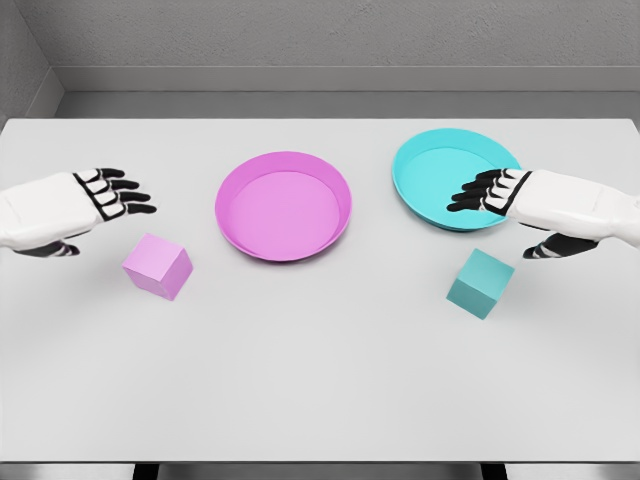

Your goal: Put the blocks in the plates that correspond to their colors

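A pink block (157, 266) lies on the white table, left of the pink plate (284, 158). A teal block (480, 283) lies below the teal plate (430, 150) at the right. My left hand (112, 197) hovers above and to the left of the pink block, fingers stretched out, holding nothing. My right hand (485, 192) reaches in from the right, its dark fingers spread over the teal plate's near rim, above the teal block. Both plates hold nothing.
The white table (320, 390) runs to a front edge near the bottom of the view. A grey wall stands behind its far edge.
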